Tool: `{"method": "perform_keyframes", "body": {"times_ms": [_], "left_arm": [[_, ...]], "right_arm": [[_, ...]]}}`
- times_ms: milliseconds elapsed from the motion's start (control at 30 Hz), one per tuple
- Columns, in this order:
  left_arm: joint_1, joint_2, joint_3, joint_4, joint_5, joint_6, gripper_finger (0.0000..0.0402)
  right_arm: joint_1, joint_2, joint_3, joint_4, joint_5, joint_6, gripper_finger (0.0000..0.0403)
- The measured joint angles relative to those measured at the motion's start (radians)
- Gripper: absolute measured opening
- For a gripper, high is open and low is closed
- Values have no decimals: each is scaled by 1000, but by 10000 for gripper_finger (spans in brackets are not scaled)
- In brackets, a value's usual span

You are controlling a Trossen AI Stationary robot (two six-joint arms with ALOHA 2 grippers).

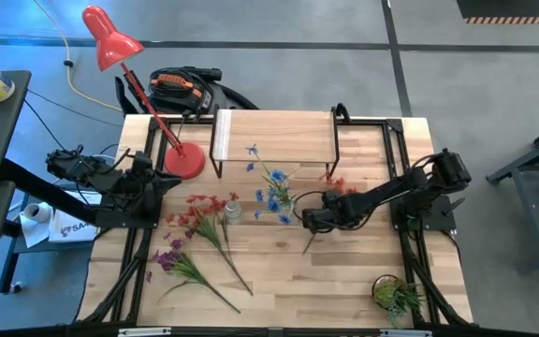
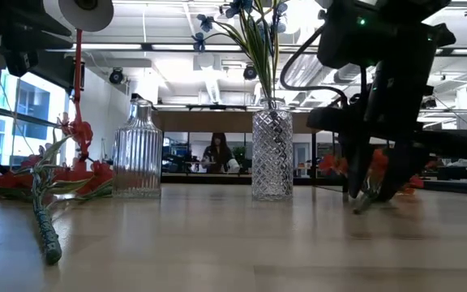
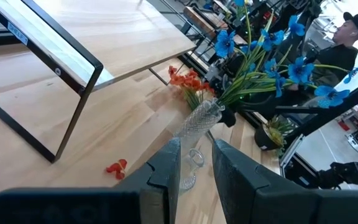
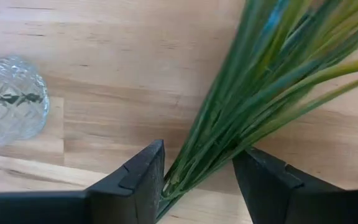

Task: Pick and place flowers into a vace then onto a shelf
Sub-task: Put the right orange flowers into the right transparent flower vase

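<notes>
An orange-blossomed spray [image 1: 342, 183] lies on the table, right of the middle. Its green stems [image 4: 241, 106] run between the fingers of my right gripper [image 4: 197, 180], which points down and stands open over the stems' cut end. A cut-glass vase [image 2: 272, 154] holding blue flowers [image 1: 271, 187] stands just left of that gripper. An empty ribbed glass vase [image 2: 138, 150] stands farther left. Red flowers [image 1: 204, 211] and purple flowers [image 1: 171, 257] lie flat on the table's left half. The shelf [image 1: 274, 126] stands at the far edge. My left gripper [image 3: 194, 168] waits open at the table's left. My right gripper straddles the orange spray's bundled stems [image 4: 185, 168] near their cut end, from above, with its fingers across them. The stems lie on the table close against one finger [image 4: 148, 177], with a gap to the other. Whether that finger touches them, I cannot tell.
A red desk lamp [image 1: 171, 154] stands at the far left beside the shelf. A small leafy plant [image 1: 396, 295] sits at the near right corner. A loose orange petal [image 3: 117, 167] lies near the shelf's leg. Bare wood shows at the near middle.
</notes>
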Motion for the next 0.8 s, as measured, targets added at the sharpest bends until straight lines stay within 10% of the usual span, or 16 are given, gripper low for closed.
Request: {"method": "perform_keyframes", "body": {"times_ms": [367,800], "left_arm": [[0,0,0,0,-9,0,127],[0,0,0,2,-9,0,127]], "right_arm": [[38,8,0,-156,-8,6,14],[154,19,345,-578,243,-76,5]]}}
